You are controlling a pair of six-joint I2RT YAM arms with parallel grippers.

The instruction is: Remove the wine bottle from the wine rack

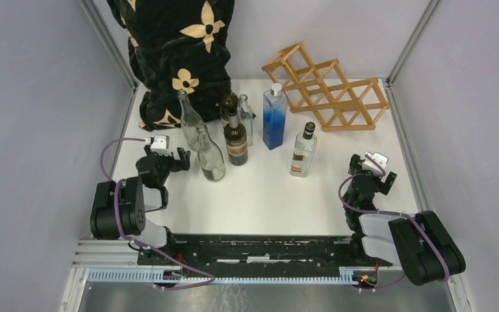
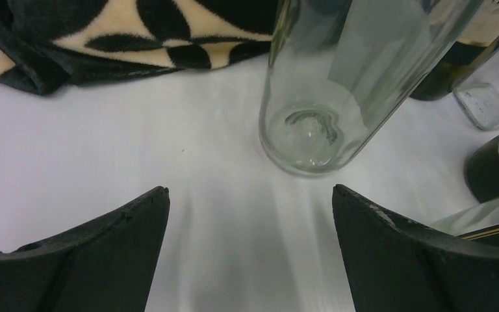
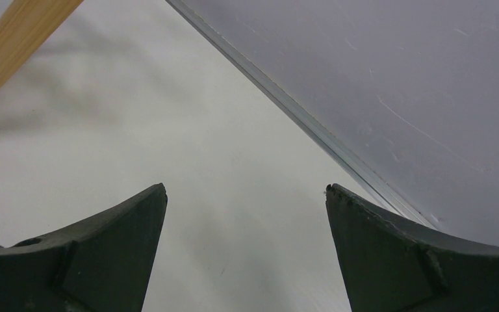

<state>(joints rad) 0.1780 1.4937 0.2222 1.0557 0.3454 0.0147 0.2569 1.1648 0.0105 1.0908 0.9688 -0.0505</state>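
Wine rack (image 1: 330, 91) sat on the worktop (image 1: 266, 201); dark wine bottle (image 1: 236, 140) stood upright left of it. Left jaws and right jaws were spread, pinching nothing.

The wine rack (image 1: 328, 88) stands at the table's (image 1: 266, 201) far right, with bottles (image 1: 237, 140) clustered to its left.

Robot lab test cell, white table (image 1: 260, 198), grey panel walls (image 1: 32, 84), aluminium frame rails (image 1: 108, 42)

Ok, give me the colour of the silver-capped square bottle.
Square bottle: blue, paler toward the top; clearest in top external view.
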